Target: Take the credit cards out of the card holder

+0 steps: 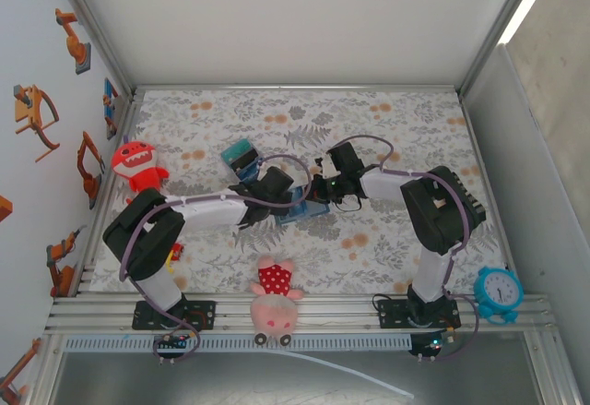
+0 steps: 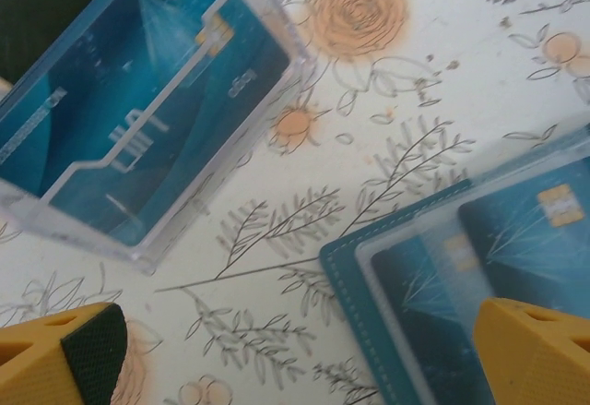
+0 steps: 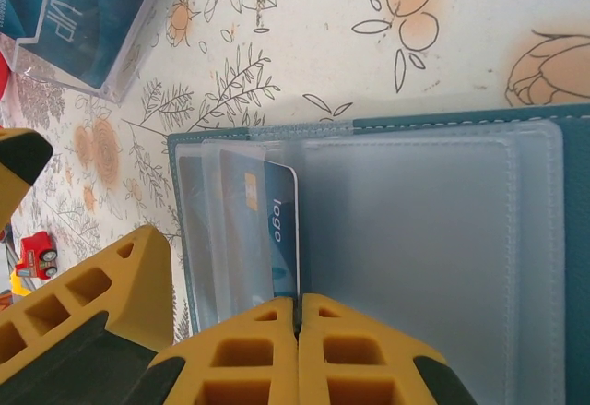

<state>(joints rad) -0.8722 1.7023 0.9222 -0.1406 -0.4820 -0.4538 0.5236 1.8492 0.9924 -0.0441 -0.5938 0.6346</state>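
1. Table [image 1: 415, 119]: it is covered with a floral cloth. Both arms reach from the near edge to its middle.
2. Left gripper [image 2: 300, 359]: the jaws are spread wide and hold nothing. In the left wrist view one yellow fingertip hangs over bare cloth, and the other hangs over the near corner of the card holder [image 2: 346, 276]. In the right wrist view its fingers [image 3: 101, 285] stand just beside the holder's left edge.
3. Right gripper [image 3: 298, 331]: the fingers are pressed together. They meet at the lower edge of a blue credit card [image 3: 277, 230] that stands partly out of a clear sleeve. Whether the card itself is pinched cannot be told.
4. Pink plush pig [image 1: 275, 299]: it lies at the near edge, between the two arm bases.
5. Red plush monster [image 1: 138, 165]: it sits at the far left, well apart from the grippers.
6. Blue alarm clock [image 1: 498, 292]: it stands at the near right corner.
7. Clear acrylic box [image 2: 138, 101]: it holds blue cards and lies beyond the left gripper, apart from the holder.
8. Card holder: it lies open and flat at the table's middle, under both grippers, with cards in its sleeves.
9. Red toy car [image 3: 35, 253]: it rests near the left arm.
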